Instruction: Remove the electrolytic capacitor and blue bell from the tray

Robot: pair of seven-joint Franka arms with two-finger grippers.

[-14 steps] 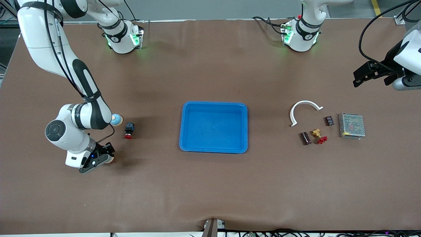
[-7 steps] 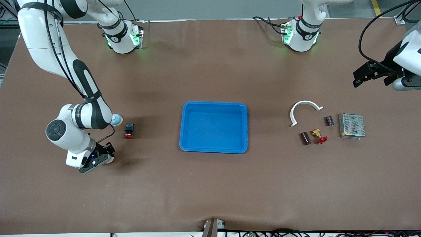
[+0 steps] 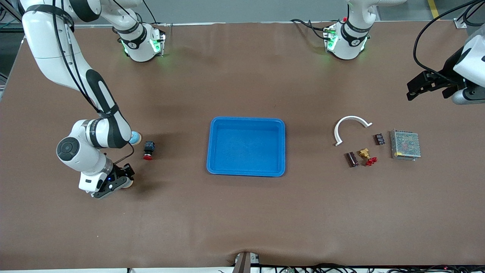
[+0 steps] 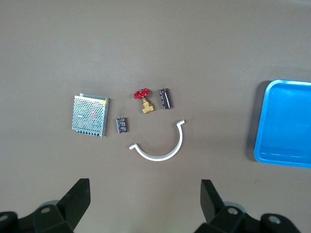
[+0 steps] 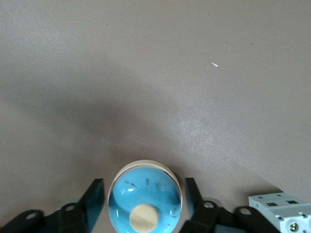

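The bell (image 5: 146,199), a blue dome with a cream knob and rim, sits between my right gripper's (image 5: 144,188) fingers, which are opening clear of its sides. In the front view that gripper (image 3: 126,182) is low over the table at the right arm's end, with the bell's cream rim (image 3: 130,184) showing beside it. The capacitor (image 3: 351,159), a short dark cylinder, lies at the left arm's end and also shows in the left wrist view (image 4: 165,98). My left gripper (image 3: 413,91) hangs high over that end of the table, open and empty (image 4: 144,208).
A blue tray (image 3: 212,151) lies mid-table. A second blue dome (image 3: 134,137) and a red push button (image 3: 148,151) lie by the right arm. A white block (image 5: 284,209) is close to the bell. A white arc (image 3: 350,121), brass valve (image 3: 366,154), black chip (image 3: 379,139) and mesh box (image 3: 405,145) surround the capacitor.
The right arm and its gripper have shifted slightly toward the tray, and the bell's rim moved with them. The left arm has not visibly moved.
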